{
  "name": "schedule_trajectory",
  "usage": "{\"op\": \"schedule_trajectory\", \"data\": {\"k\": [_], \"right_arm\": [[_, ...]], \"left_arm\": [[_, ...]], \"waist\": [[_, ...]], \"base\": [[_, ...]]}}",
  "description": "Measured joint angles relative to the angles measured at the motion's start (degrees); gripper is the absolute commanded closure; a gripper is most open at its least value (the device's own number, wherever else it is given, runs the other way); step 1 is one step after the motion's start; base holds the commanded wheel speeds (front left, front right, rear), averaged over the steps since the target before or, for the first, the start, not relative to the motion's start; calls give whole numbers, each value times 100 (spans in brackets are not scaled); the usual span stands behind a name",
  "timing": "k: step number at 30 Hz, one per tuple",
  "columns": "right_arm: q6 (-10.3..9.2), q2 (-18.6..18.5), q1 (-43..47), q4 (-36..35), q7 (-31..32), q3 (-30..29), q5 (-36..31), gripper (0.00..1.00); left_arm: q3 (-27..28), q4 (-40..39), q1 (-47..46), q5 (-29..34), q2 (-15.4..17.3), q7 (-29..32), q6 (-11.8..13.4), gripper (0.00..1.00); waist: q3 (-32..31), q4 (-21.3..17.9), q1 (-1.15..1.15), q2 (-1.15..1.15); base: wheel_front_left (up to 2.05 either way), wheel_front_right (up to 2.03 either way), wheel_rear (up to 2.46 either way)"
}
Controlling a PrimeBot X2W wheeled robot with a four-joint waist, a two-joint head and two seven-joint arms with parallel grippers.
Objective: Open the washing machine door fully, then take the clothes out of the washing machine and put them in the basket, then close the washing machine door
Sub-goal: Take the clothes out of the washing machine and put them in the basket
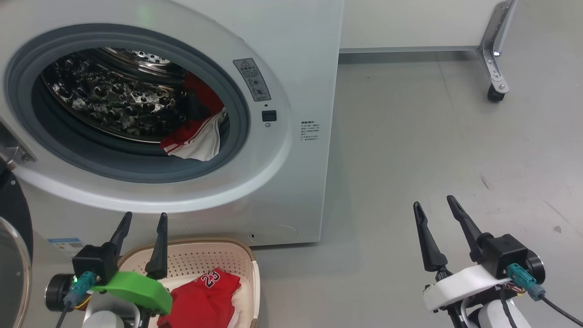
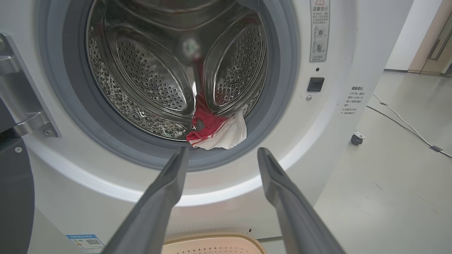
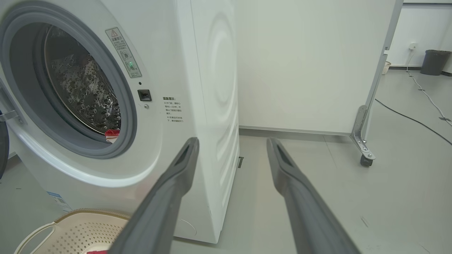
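The left end effector (image 1: 144, 219) and right end effector (image 1: 433, 202) stand wide, empty. One red-and-white garment (image 1: 196, 139) lies in the washing machine (image 1: 291, 191) drum; one red number-23 garment (image 1: 205, 296) lies in the basket (image 1: 196, 258).

Left gripper: the left gripper (image 1: 144, 217), two long dark tapered fingers on a black block, sits low in front of the big white front-loading washing machine (image 1: 300, 68), below its round opening.
Left jaws: spread wide, nothing between them.
Left fingers: pointing up toward the washing machine's opening, nearly parallel.
Left wrist: a curved bright green cover (image 1: 134, 287) behind the block, with a small teal plug (image 1: 79, 282) beside it.
Right gripper: the right gripper (image 1: 433, 203), with the same dark fingers, is off to the washing machine's right, well apart from it.
Right jaws: spread wide, empty.
Right fingers: leaning slightly toward the washing machine.
Right wrist: a smooth white cover (image 1: 460, 280), with a teal connector (image 1: 524, 277) trailing a black cable (image 1: 560, 312).
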Motion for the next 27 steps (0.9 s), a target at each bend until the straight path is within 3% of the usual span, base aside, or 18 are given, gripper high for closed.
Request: {"op": "schedule_trajectory", "data": {"k": [27], "right_arm": [[82,0,128,-13,0,65,-2,0]], "left_arm": [[-5,-627,545,10,-29,0,0,0]], "waist": [[5,-130,0,0]], "base": [[0,0,0]]}}
